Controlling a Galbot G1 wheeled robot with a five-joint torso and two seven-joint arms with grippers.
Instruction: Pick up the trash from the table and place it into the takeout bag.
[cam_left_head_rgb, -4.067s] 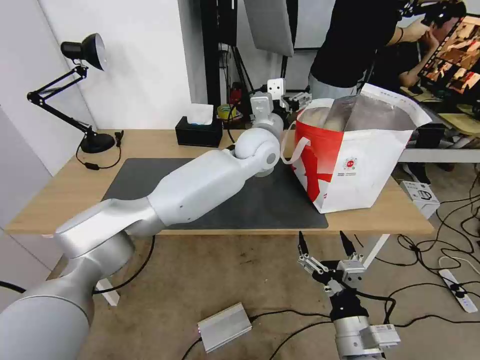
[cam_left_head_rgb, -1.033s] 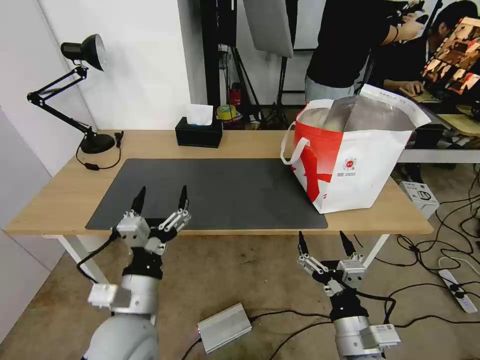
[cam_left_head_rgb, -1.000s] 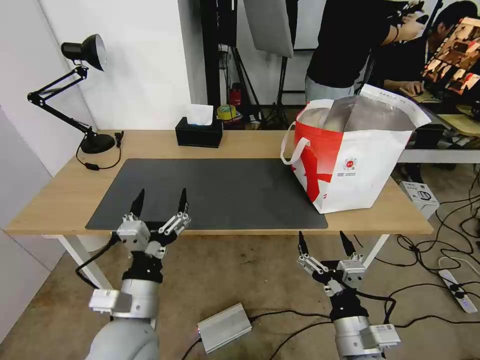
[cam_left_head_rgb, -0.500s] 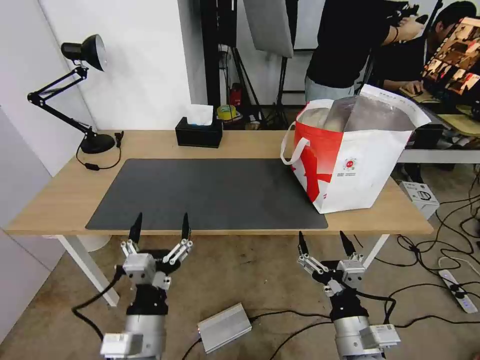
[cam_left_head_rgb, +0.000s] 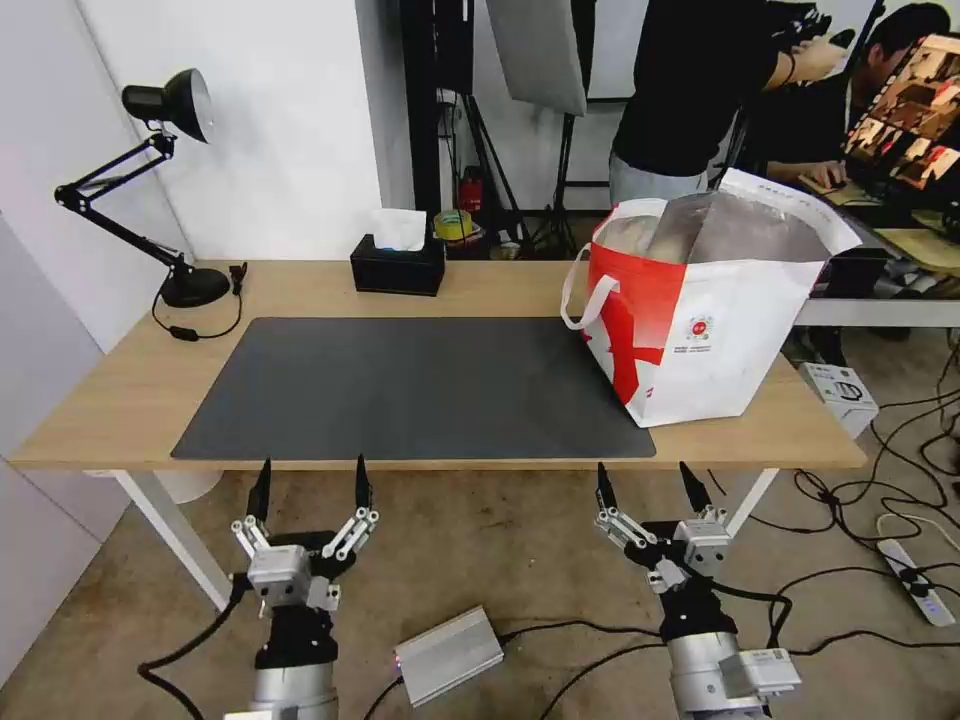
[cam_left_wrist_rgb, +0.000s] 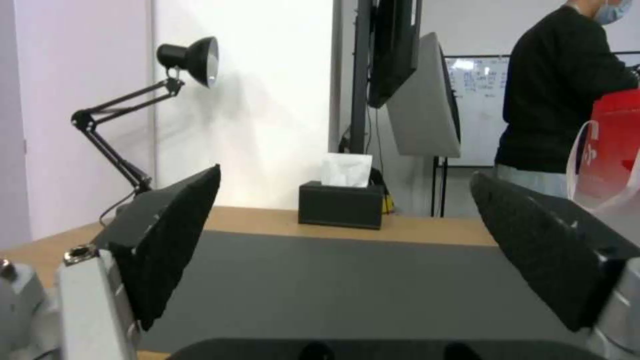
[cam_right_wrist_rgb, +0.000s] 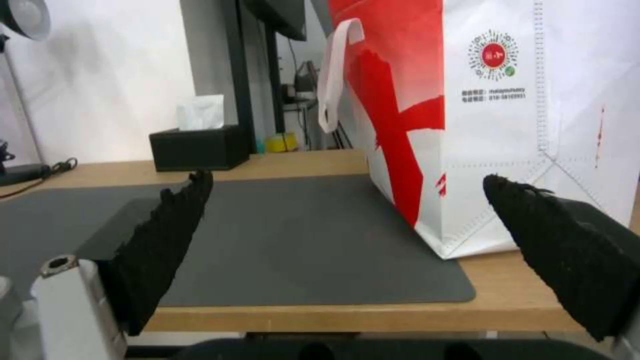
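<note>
Takeout bag (cam_left_head_rgb: 705, 320): a large boxy white-and-red bag is standing upright on the right end of the table, its near corner overlapping the right edge of the mat. Its mouth is gaping open, showing silver foil lining. A white loop handle is hanging off its red side, and a small round red logo is showing on its white face.

Trash: pale rounded shapes are sitting inside the bag's mouth in the head view; they may be the containers, though the angle is too poor to be sure.

Table (cam_left_head_rgb: 130, 390): a long light-wood top on white legs is carrying the bag and the mat.

Mat (cam_left_head_rgb: 400, 385): a large dark grey rectangle is lying flat across the middle of the tabletop.

Tissue box (cam_left_head_rgb: 397, 263): a black box with a white tissue poking up is sitting at the back edge of the table, behind the mat.

Desk lamp (cam_left_head_rgb: 165, 105): a black jointed lamp is standing on the table's far left corner.

Left gripper (cam_left_head_rgb: 308, 478): it is hanging above tabletop height, in front of the table's front edge on the left, pointing up, with its two black fingers spread wide apart and holding nothing.

Right gripper (cam_left_head_rgb: 648, 480): it is waiting above tabletop height, in front of the front edge on the right, near the bag's side, fingers likewise spread apart and holding nothing.
</note>
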